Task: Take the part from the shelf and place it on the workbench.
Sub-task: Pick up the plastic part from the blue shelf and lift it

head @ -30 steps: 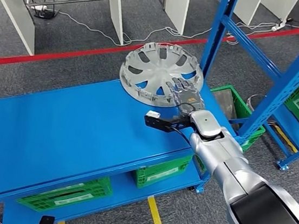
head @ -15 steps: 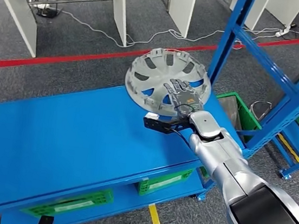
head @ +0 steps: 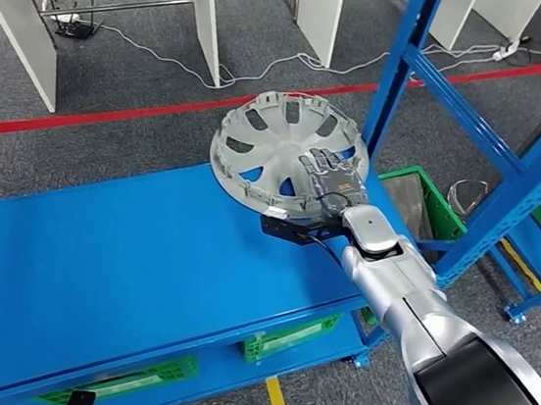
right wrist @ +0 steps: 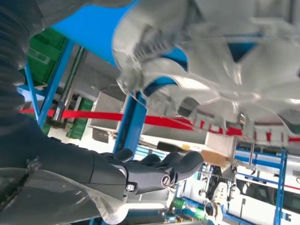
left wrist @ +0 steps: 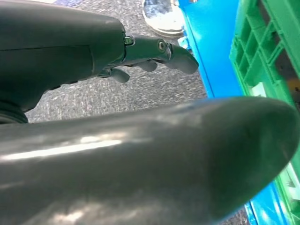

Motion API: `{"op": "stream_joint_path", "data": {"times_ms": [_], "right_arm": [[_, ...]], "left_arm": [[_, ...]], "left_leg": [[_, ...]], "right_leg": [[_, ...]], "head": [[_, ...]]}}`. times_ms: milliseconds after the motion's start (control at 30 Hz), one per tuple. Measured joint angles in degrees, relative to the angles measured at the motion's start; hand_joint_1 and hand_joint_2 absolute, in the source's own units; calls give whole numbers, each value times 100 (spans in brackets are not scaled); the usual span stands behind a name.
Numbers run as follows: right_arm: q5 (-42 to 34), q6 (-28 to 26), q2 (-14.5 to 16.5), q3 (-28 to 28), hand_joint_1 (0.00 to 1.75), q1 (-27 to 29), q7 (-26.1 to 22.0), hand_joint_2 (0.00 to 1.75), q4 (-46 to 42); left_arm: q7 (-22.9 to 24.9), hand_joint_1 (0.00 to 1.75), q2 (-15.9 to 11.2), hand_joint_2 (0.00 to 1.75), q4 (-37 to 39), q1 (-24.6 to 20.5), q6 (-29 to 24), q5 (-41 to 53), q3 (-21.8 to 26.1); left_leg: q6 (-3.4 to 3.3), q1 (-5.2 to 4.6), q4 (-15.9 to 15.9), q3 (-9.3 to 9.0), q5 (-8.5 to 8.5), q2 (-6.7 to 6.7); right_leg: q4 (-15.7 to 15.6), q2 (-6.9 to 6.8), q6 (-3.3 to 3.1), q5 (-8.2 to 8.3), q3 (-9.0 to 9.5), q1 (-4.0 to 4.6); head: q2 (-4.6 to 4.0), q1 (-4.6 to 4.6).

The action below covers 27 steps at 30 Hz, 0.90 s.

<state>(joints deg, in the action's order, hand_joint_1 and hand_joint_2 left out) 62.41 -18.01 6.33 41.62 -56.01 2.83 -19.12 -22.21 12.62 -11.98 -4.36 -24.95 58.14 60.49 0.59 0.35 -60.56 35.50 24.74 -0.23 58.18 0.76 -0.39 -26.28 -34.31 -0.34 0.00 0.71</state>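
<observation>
One part, halfway set down at the far right corner of the workbench.

Nearest, green crates on the lower shelf, contents not discernible. Above, right hand reaching over the workbench's right end, fingers extended and open above the face of the silver wheel cover, not gripping its rim; the thumb is hidden from the head view. Wheel cover tilted, overhanging the far edge and right corner, resting only partly on the blue top. Left hand hanging low beside the bench, fingers loosely spread, holding nothing. Risks here: tipping off the far edge; snagging on the blue rack upright just beside it. Farther right, another green bin, contents unclear.
</observation>
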Motion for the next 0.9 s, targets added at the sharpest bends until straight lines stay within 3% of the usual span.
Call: {"op": "stream_joint_path", "data": {"times_ms": [167,233,300,333,367,400,467,533,633,700,833,867,900], "right_arm": [[9,10,1,-4,0,-4,-3,175,-2],[11,17,1,-6,0,-18,-5,175,-3],[14,42,1,-7,0,-10,-5,175,0],[15,60,1,-6,0,6,-5,175,3],[18,79,1,-5,0,21,-6,175,6],[20,94,1,-5,0,29,-7,175,9],[23,116,1,-4,0,18,-8,175,13],[28,160,11,-3,0,-9,-9,175,13],[36,221,33,-2,0,-21,-16,175,21],[37,227,40,-2,0,-29,-17,175,25],[36,309,55,-2,0,-29,-6,175,38],[34,369,55,-2,0,-27,4,175,46],[33,446,55,-2,0,-27,29,175,55]], "left_arm": [[-21,0,5,0,0,-6,-22,-34,25],[-21,0,9,0,0,-17,-23,-47,34],[-8,0,12,0,0,-26,-25,-58,44],[2,0,13,0,0,-25,-26,-60,48],[11,0,13,0,0,-25,-28,-61,50],[19,0,13,0,0,-24,-29,-61,52],[28,0,18,0,0,-24,-29,-61,57],[39,0,25,0,0,-29,-29,-60,60],[60,0,34,0,0,-31,-30,-59,61],[63,0,37,0,0,-30,-32,-59,63],[69,0,32,0,0,-27,-31,-59,64],[73,0,32,0,0,-24,-30,-58,65],[76,0,32,0,0,-22,-29,-58,66]], "left_leg": [[-133,-3,238,-81,34,-5],[-191,17,269,-118,23,2],[-223,14,266,-122,31,6],[-229,13,265,-125,36,7],[-235,11,263,-131,43,5],[-234,9,260,-141,51,1],[-213,3,251,-168,78,-8],[-163,-19,233,-169,104,-9],[-79,-26,240,-159,115,-2],[-11,-18,84,-111,245,3],[95,14,-1214,470,841,5],[107,19,-1368,553,837,6],[112,25,-1296,534,719,6]], "right_leg": [[40,-13,141,-54,-77,1],[464,-24,189,-289,-291,-5],[1240,-28,217,-591,-685,-10],[1528,-28,224,-653,-851,-13],[1623,-29,224,-614,-927,-14],[1483,-29,215,-467,-886,-15],[733,-36,172,-60,-551,-12],[120,-42,129,124,-233,3],[-13,-33,71,109,-145,9],[-50,-33,20,118,-113,-17],[-62,-41,-33,101,-73,-31],[-59,-39,-33,97,-69,-31],[-54,-36,-29,90,-63,-32]], "head": [[0,-15],[0,-33],[0,-46],[0,-44],[0,-46],[0,-46],[0,-47],[0,-41],[0,-39],[0,-27],[0,-5],[0,-5],[0,-4]]}}
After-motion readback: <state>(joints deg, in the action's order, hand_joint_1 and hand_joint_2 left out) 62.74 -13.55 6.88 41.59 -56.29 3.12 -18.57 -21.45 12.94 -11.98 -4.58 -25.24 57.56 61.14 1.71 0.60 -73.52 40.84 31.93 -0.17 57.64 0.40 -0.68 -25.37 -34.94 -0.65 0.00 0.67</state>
